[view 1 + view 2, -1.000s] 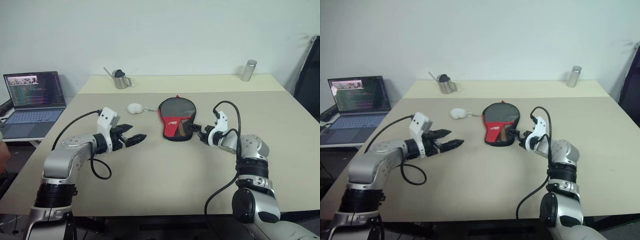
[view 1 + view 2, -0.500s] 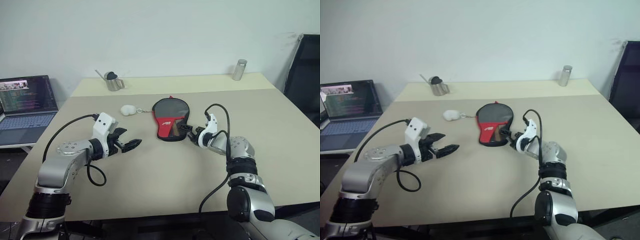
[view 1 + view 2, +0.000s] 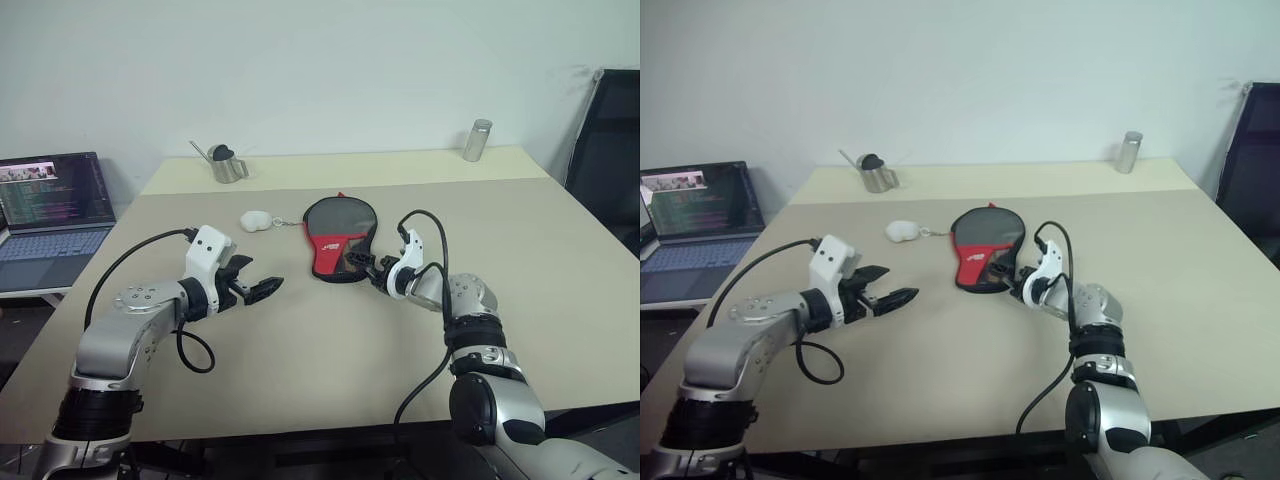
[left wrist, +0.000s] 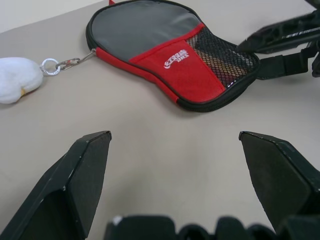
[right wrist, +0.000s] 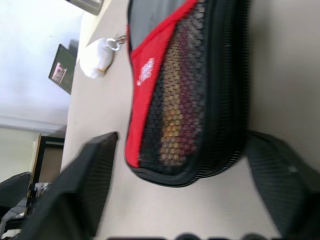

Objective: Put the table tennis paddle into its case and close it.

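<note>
The case (image 3: 338, 225) lies flat mid-table, grey-black above and red below, with a mesh pocket (image 4: 220, 55). Its white pompom (image 3: 256, 220) rests on the table to its left, joined by a ring. Brown and red tones show through the mesh (image 5: 175, 115). The paddle itself is hidden. My right gripper (image 3: 372, 268) is at the case's near right end. It is open, one finger on each side of that end (image 5: 200, 165). My left gripper (image 3: 268, 290) hovers open and empty over bare table, left of the case and apart from it.
An open laptop (image 3: 55, 200) stands beyond the table's left edge. At the back of the table are a metal pitcher (image 3: 228, 165) on the left and a metal cylinder (image 3: 475, 140) on the right. A black chair (image 3: 605, 150) is at far right.
The camera view shifted. My right gripper has moved left, up to the case's near end, and its fingers have narrowed a little. The left gripper has stayed in place.
</note>
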`<act>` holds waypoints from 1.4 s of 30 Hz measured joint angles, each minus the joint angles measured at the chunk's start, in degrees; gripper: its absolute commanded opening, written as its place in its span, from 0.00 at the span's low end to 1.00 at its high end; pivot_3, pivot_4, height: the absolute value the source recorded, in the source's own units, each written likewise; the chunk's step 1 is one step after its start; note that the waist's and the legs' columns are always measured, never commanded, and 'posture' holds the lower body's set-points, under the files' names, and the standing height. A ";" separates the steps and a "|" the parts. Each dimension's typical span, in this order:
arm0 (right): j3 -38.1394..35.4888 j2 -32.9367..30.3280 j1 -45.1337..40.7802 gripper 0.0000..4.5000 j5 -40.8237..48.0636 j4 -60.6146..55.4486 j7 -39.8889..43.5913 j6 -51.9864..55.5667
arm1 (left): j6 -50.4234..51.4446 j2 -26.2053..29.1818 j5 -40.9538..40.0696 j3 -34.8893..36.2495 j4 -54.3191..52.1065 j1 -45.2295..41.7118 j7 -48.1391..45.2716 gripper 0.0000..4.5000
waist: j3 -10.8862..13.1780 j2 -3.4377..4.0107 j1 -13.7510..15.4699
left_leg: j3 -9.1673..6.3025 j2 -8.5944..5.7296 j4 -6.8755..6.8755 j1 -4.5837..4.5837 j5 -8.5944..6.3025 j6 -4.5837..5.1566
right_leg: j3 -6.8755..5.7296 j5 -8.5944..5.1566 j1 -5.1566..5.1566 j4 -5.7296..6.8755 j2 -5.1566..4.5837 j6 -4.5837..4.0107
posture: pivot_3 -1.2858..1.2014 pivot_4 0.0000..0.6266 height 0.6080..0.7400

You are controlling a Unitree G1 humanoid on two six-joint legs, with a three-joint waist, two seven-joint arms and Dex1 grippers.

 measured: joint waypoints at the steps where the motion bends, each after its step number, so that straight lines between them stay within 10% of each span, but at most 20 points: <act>1: 0.02 0.01 0.05 0.66 -0.01 0.36 -0.10 -0.17 | -0.13 -0.08 0.08 -0.01 0.02 -0.09 0.17 1.00 | 0.00 0.00 0.00 | 0.01 0.00 0.00 0.00 0.00 0.00 | 0.01 0.00 -0.01 0.00 0.00 0.00 | 0.52 0.24 1.00; 10: 0.30 0.45 0.36 0.01 0.20 0.19 -1.08 -0.59 | -1.27 -0.54 0.78 -0.23 0.65 -0.94 0.37 1.00 | -0.04 -0.06 0.00 | 0.00 0.00 0.00 0.04 0.00 0.00 | 0.01 0.00 0.04 -0.02 0.00 0.00 | 0.52 0.24 1.00; 20: 0.60 0.55 2.04 0.01 0.59 -4.04 -2.56 2.49 | -2.64 -1.11 2.01 -1.93 2.95 -1.69 0.10 1.00 | -0.06 -0.08 0.50 | -0.04 -0.01 -0.01 0.02 0.00 -0.01 | -0.02 0.00 0.03 -0.02 0.00 0.00 | 0.52 0.24 1.00; 30: -0.19 -5.07 14.86 0.01 7.83 -33.18 -5.13 31.03 | -5.49 -2.57 3.79 -5.21 7.88 -4.83 -2.41 1.00 | -0.06 -0.08 1.92 | -0.18 -0.02 -0.04 -0.31 0.00 0.00 | -0.22 0.00 -0.03 -0.42 -0.03 0.00 | 0.52 0.24 1.00; 42: 6.17 -22.58 37.03 0.01 33.93 -54.78 -7.42 36.22 | -9.35 -4.93 6.41 -9.42 15.91 -10.52 -7.42 1.00 | -0.06 -0.10 2.26 | -0.21 -0.03 -0.07 -0.29 -0.04 0.08 | -0.31 -0.01 0.16 -0.69 -0.04 0.02 | 0.52 0.24 1.00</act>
